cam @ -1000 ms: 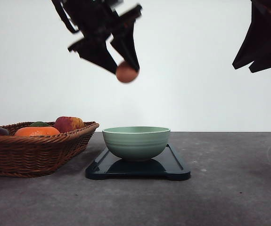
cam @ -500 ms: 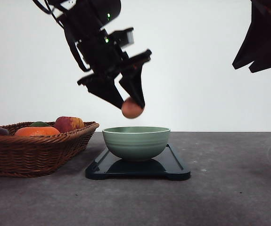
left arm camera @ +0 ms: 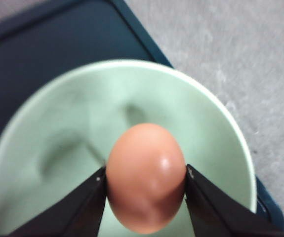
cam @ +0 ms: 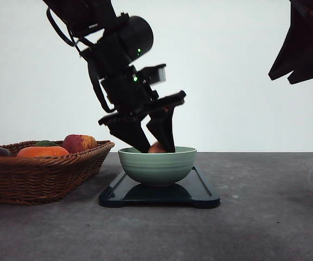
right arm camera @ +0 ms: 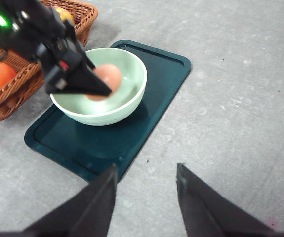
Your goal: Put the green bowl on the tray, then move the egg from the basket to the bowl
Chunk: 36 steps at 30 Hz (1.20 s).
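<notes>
Pinched between the 2 dark fingers of the left gripper (left arm camera: 145, 185) is the egg (left arm camera: 145, 177), seen low in the middle of the left wrist picture. It is held just inside the green bowl (cam: 157, 165), at rim height, in the middle of the front picture. The bowl is set on the tray (cam: 200, 190).

If the egg is let go from too high, it could be cracked on the hard bowl. The bowl could also be bumped by the fingers.

The egg is smooth, oval and brownish-orange. The bowl is round, with faint ridges. The tray is flat and dark. The woven basket (cam: 42, 176) sits at the left edge. The right gripper (right arm camera: 145, 190) is partly open and nothing is held in it.
</notes>
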Tool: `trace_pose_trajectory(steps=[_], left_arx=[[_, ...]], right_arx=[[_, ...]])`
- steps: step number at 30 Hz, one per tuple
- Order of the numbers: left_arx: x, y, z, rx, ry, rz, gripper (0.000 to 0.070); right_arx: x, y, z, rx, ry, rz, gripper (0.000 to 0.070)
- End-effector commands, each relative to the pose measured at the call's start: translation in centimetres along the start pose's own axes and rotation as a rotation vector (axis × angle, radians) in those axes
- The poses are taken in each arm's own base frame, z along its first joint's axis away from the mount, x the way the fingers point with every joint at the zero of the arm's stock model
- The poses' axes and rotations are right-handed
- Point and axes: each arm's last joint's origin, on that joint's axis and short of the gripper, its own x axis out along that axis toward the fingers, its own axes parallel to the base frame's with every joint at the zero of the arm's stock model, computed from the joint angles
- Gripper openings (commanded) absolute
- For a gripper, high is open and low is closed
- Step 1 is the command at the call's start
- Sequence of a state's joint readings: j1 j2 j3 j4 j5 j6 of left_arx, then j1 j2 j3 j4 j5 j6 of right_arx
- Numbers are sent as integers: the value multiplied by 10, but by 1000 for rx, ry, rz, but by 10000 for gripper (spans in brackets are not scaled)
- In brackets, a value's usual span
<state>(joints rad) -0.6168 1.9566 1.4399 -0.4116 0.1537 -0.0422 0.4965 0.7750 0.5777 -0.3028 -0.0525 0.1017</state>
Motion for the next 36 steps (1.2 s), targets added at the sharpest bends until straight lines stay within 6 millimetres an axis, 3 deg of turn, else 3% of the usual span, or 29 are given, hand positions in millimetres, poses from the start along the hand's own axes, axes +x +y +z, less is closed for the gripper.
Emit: trace_pose_trajectory(steps=[1, 19, 24, 31, 36], left_arx=[[7, -4, 4, 18, -13, 0, 269], [18, -5, -1, 101, 14, 34, 277], [19, -7, -1, 109, 14, 32, 380], [17, -7, 0, 84, 17, 32, 387], [3, -9, 4, 72, 3, 31, 387]], right_arx=[[1, 1, 1, 1, 3, 4, 238], [1, 1, -1, 2, 23, 2, 238], [1, 1, -1, 2, 23, 2, 238], [1, 1, -2, 2, 29, 1, 238], [1, 0, -4, 3, 48, -1, 238]])
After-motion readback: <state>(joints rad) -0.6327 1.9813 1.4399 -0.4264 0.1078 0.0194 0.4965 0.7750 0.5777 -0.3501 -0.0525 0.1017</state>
